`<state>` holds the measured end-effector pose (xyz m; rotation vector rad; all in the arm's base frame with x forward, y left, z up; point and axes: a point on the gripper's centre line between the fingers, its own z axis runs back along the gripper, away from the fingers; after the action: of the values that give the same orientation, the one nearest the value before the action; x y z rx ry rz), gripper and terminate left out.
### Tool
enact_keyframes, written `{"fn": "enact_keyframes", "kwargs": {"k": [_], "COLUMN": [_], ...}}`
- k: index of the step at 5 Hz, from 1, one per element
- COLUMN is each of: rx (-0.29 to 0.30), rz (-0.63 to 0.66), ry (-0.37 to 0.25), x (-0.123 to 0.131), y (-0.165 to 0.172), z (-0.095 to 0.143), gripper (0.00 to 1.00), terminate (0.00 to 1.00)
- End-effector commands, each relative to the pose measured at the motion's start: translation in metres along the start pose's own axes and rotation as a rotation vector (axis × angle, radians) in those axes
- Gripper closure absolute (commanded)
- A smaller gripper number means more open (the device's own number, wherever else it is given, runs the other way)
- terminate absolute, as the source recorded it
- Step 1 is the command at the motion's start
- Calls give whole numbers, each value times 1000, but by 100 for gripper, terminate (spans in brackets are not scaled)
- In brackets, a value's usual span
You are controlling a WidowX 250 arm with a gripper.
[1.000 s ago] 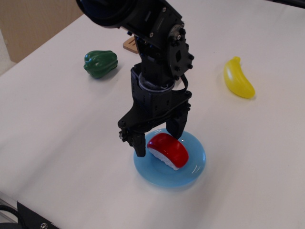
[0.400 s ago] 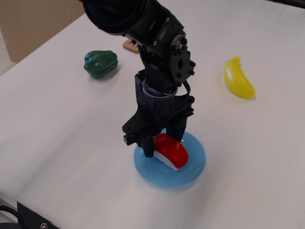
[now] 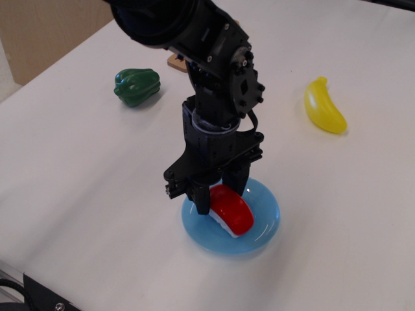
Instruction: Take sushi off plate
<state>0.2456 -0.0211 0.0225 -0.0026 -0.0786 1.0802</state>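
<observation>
Sushi is lying on the blue plate, its glossy red top facing up and a strip of its white rice base showing along the lower left edge. The plate is resting flat on the white table, in the near part of the scene and a little right of centre.

I am holding my gripper straight down over the left end of the sushi. My two black fingers are straddling that end, one finger on the near-left side and the other behind it, and both are pressing against the red top, so I am gripping the sushi. Its right part is sticking out free past my fingers. The white base is looking as if it is touching the plate, though I cannot tell for sure whether it is resting there or lifted just clear.

My black arm is rising from the gripper toward the upper left, out of the top of the picture.

Farther back, a green pepper is sitting on the table to the left, well apart from the plate. A yellow banana is lying to the far right, also well apart. Behind my arm, a small tan wooden piece is peeking out, mostly hidden.
</observation>
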Motion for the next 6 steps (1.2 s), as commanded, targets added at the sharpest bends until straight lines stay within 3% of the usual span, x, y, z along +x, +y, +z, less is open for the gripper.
{"fn": "enact_keyframes", "kwargs": {"k": [1,3,4,6], "rx": [-157,-105,-79,-65], "rz": [108,234,229,207], "ry": [-44,-75,-112,-121], "x": [48,105,129,153], "y": [-2,14,7,-17], "z": [55,30,21,9], "gripper": [100,100,100,100], "terminate": [0,0,0,0]}}
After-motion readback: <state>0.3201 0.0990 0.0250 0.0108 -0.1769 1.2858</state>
